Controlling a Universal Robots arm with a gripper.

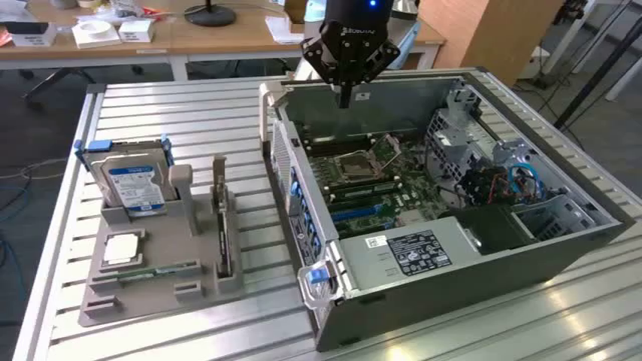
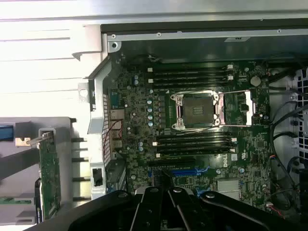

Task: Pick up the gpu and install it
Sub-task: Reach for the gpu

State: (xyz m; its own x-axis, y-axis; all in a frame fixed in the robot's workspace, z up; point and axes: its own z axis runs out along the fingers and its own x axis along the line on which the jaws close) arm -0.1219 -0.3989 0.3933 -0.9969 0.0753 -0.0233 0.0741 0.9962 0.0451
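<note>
While the black gripper [image 1: 344, 99] hangs pinched closed and empty over the open grey computer case [image 1: 471, 278], you should spread it and square up on the thin dark gpu card [image 1: 222, 226], which stands on edge along the grey holder [image 1: 191, 226]'s case-side edge.

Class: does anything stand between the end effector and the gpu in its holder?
The end effector hangs over the open computer case, whose wall on the exterior view's left rises between it and the gpu, upright in the gray holder. Nothing covers the gpu from above.

open computer case [image 1: 452, 301] beside a grey holder [image 1: 171, 248] carrying a hard drive [image 1: 134, 188].
</note>
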